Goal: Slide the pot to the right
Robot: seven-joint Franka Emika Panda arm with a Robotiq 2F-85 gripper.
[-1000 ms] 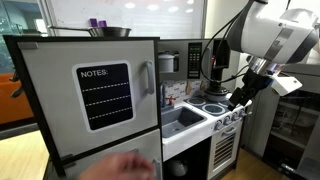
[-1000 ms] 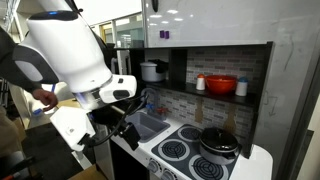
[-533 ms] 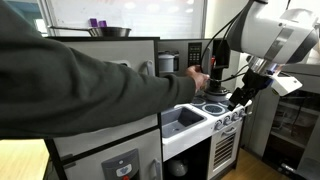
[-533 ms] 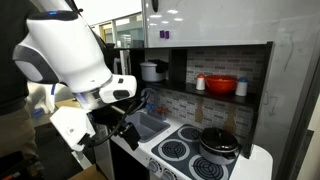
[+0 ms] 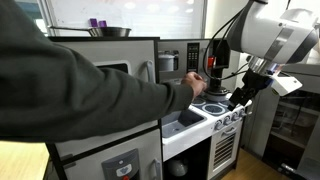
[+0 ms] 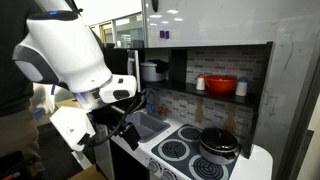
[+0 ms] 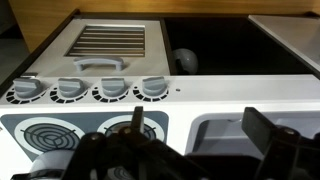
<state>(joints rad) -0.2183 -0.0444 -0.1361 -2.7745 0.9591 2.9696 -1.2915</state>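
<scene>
The pot (image 6: pixel 218 141) sat on a rear burner of the toy stove, close against the tiled back wall and at the end of the white tabletop (image 6: pixel 256 160) farthest from the sink (image 6: pixel 150 126). It looked dark and round in an exterior view, and stood upright. Three bare burners (image 6: pixel 173 150) lay just beside it, toward the front and the sink. Above it, on a dark shelf, a red bowl (image 6: pixel 222 85) rested between two small white cups (image 6: pixel 200 84), and farther along the same shelf stood a steel lidded pan (image 6: pixel 152 70). The claw (image 6: pixel 124 135) hung well apart from the pot, out in front of the toy kitchen. In the wrist view its dark fingers (image 7: pixel 275 140) stood spread, with white stove surface showing between them and nothing in their hold. That same view looked down on a row of four grey knobs (image 7: pixel 85 90), with burner rings below them and a slatted oven door (image 7: pixel 110 42) with its handle above. A person's hand (image 5: pixel 197 83), on a grey-sleeved arm (image 5: pixel 80 85), reached across the front of the toy fridge toward the stove; whether it touched anything could not be told. On top of the fridge sat a wide steel frying pan, with two purple magnets on the whiteboard behind it.
</scene>
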